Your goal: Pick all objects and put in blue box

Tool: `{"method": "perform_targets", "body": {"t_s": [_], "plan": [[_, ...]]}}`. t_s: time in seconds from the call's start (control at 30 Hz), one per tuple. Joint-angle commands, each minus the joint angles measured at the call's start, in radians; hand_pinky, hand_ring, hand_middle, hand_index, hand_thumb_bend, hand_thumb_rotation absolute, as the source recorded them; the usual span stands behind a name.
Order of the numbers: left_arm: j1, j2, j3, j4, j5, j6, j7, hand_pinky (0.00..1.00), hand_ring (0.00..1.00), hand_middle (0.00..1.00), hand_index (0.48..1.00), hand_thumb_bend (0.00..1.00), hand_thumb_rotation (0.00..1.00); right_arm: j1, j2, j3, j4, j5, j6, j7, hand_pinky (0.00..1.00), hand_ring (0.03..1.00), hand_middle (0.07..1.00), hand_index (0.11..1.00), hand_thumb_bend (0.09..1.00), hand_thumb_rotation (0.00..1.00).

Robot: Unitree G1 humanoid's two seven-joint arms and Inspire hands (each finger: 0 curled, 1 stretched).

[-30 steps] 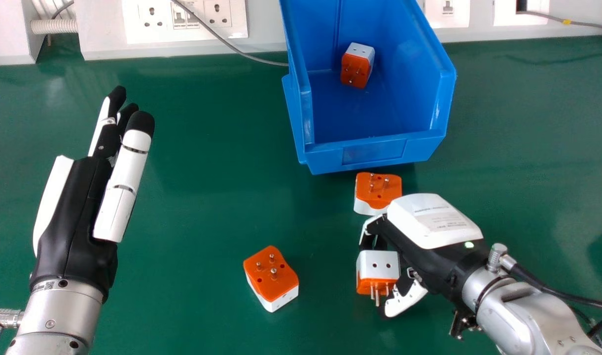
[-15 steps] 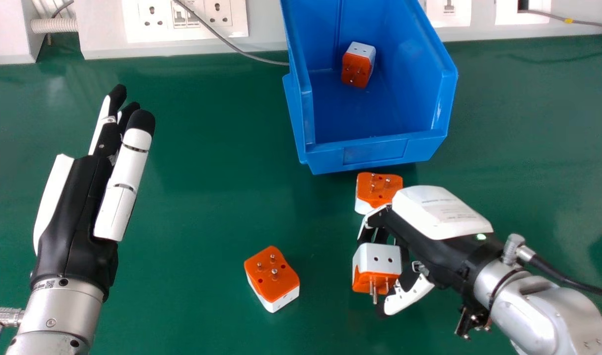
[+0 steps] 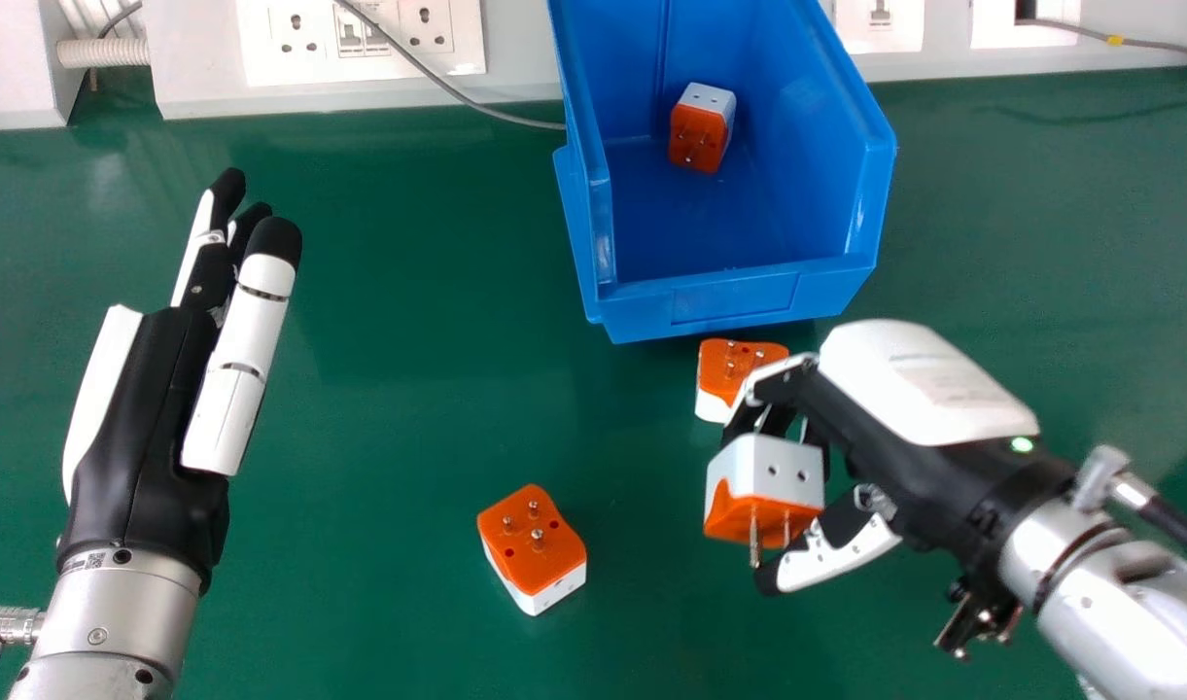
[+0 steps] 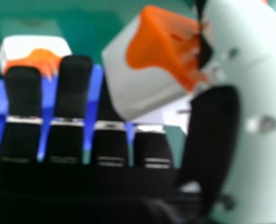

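My right hand (image 3: 846, 428) is curled round an orange and white adapter (image 3: 768, 474), held clear of the table with its pins pointing down. The same adapter (image 4: 152, 70) sits between the fingers and thumb of my right hand (image 4: 110, 140) in the right hand view. Behind it, partly covered by the fingers, another adapter (image 3: 724, 379) lies in front of the blue box (image 3: 734, 303). A third adapter (image 3: 533, 546) rests pins up at the lower middle. Inside the box is one more adapter (image 3: 700, 128). At the left, my left hand (image 3: 156, 408) is held with straight fingers.
The green table (image 3: 408, 292) stretches between my left hand and the box. Along its back edge runs a white trunking with a socket panel (image 3: 365, 39), and a grey cable (image 3: 476, 105) hangs down to the box's left side.
My right hand has risen from the table with the adapter in its grasp and moved a little toward the right and the box. The left hand has stayed still.
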Motion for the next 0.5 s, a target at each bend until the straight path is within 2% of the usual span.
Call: {"method": "perform_targets", "body": {"t_s": [0.0,0.27,0.47], "plan": [[-0.009,0.009,0.007,-0.002,-0.003,-0.032,0.001,0.94,0.98,0.98,1.000,0.48,1.00,0.002,0.008,-0.029,-0.064,0.021,0.013,0.007,0.32,0.426,0.539,0.520,0.489,0.00],[-0.005,0.007,0.007,0.015,-0.006,-0.057,0.000,0.94,0.98,0.98,1.000,0.48,1.00,-0.014,0.030,-0.067,-0.179,0.032,0.056,0.021,0.32,0.423,0.535,0.510,0.491,0.00],[-0.002,0.008,0.007,0.025,-0.006,-0.074,-0.001,0.94,0.98,0.98,1.000,0.48,1.00,-0.046,0.046,-0.091,-0.214,0.029,0.054,0.004,0.32,0.422,0.530,0.510,0.491,0.00]]}}
